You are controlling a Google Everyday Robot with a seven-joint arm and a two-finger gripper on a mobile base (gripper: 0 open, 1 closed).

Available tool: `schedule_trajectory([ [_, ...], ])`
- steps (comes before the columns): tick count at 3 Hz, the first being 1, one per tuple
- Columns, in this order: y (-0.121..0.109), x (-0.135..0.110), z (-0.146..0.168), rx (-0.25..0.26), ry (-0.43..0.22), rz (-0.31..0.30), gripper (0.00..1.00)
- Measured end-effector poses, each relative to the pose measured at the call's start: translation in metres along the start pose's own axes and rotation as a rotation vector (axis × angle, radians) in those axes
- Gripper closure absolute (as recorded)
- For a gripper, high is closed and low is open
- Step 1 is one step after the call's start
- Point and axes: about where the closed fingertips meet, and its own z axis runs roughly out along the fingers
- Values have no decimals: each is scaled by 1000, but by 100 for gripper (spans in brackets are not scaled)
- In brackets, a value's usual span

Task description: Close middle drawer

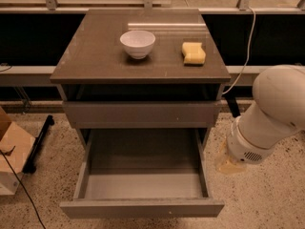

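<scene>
The middle drawer (143, 185) is pulled far out of the grey-brown cabinet. Its light grey inner floor is bare, and its plain front (142, 207) is at the bottom of the view. The upper drawer front (142, 113) above it is shut. The lowest drawer is hidden under the open one. My white arm (271, 113) comes in from the right. My gripper (228, 162) is the yellowish end hanging low beside the drawer's right side wall (202, 163), just outside it.
A white bowl (137, 43) and a yellow sponge (193, 53) sit on the cabinet top (95, 56). A cardboard box (12, 149) and a black bar (39, 142) lie on the speckled floor at left. A white cable (245, 56) hangs at back right.
</scene>
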Motion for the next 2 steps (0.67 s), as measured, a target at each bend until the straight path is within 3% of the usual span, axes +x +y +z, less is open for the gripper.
schedule_trajectory([
  [2,10,4,58,-67,-52,16,100],
])
